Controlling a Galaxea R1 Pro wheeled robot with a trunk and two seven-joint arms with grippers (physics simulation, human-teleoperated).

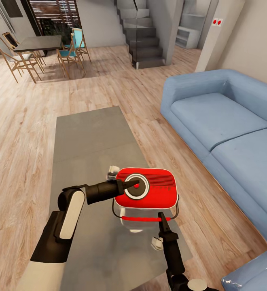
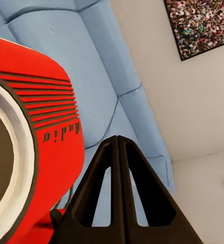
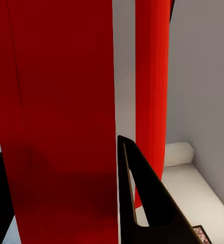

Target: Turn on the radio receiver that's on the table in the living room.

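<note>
Radio receiver (image 1: pixel 147 188) looks light and tippy, so press its dial with your closed left gripper (image 1: pixel 134 183) (right gripper's (image 1: pixel 163 219) opening unclear).

Here's the left arm (image 1: pixel 68 214), a matte black casing with a long white panel set down its forearm and a rounded black elbow joint, narrowing into a black cylindrical wrist. The left gripper (image 2: pixel 117 152) shows black, flat, tapering fingers with triangular cut-outs through them. The right arm (image 1: pixel 174 254) is slimmer and mostly black, stepped in short segments, ending in the same pointed, hollowed black finger (image 3: pixel 142 193).
</note>
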